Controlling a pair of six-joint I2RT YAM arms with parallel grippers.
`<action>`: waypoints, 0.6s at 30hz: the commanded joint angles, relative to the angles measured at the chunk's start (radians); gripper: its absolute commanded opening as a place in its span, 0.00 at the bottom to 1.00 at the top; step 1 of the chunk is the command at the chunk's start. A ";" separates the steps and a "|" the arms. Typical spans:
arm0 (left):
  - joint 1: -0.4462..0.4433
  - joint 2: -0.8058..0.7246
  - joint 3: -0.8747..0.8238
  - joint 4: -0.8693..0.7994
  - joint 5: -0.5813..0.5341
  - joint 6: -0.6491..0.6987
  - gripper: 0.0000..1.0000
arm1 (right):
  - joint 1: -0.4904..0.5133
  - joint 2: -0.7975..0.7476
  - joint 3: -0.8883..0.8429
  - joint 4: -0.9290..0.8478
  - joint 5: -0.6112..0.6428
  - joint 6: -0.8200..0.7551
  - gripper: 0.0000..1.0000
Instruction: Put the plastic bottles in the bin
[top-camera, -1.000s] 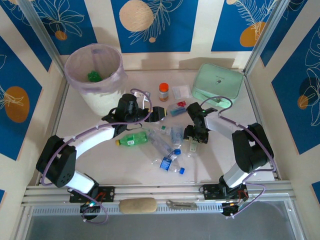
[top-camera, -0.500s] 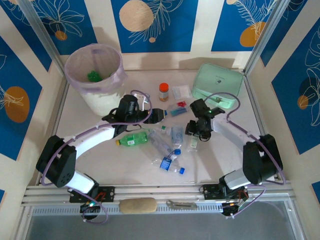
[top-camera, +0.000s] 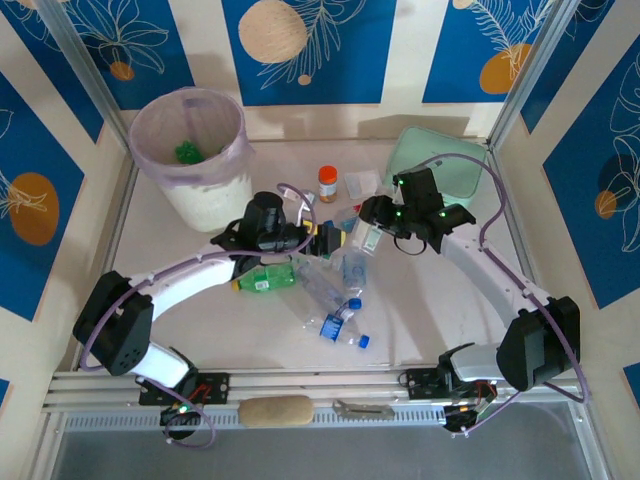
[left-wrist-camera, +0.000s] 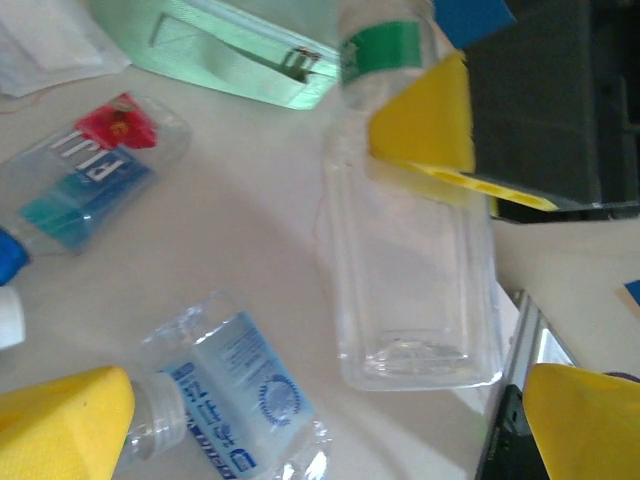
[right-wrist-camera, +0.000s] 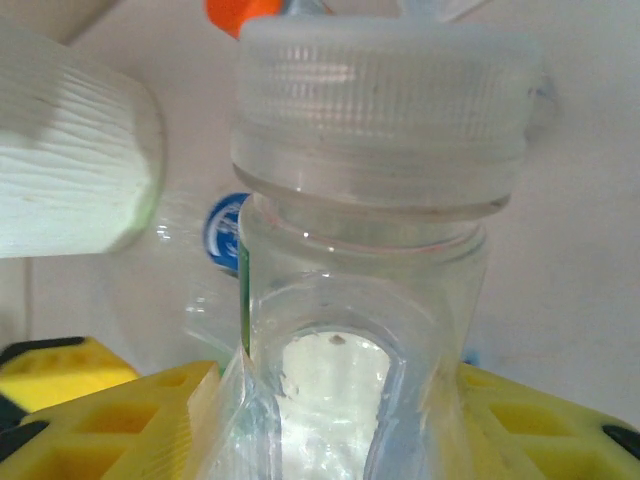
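At the far left corner of the worktop, the bin is standing upright with something green lying inside. The left arm is stretching from its base at the near left edge in a low arc toward the middle. A green bottle is lying flat just beside its forearm on the near side. The left pincer is pointing rightward, spread wide and pinching nothing. In the left wrist view its yellow fingers are framing a blue-label bottle lying on its side, with a Fiji bottle lying further off. More bottles are lying scattered near the middle. An orange-capped jar is standing behind them. The right pincer is facing the left one and pinching a clear bottle high on its body, just below its green label. Whether that bottle is touching the worktop I cannot tell. The right arm is rising from the near right corner and bending over leftward, its wrist hanging in front of the mint container.
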 joint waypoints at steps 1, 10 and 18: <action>-0.033 0.015 0.030 0.038 0.057 0.028 1.00 | 0.004 0.003 0.023 0.084 -0.098 0.057 0.51; -0.062 0.070 0.040 0.059 0.051 0.015 1.00 | 0.043 0.011 -0.018 0.157 -0.168 0.115 0.51; -0.063 0.094 0.064 0.060 0.010 0.019 0.96 | 0.070 0.030 -0.019 0.182 -0.195 0.127 0.50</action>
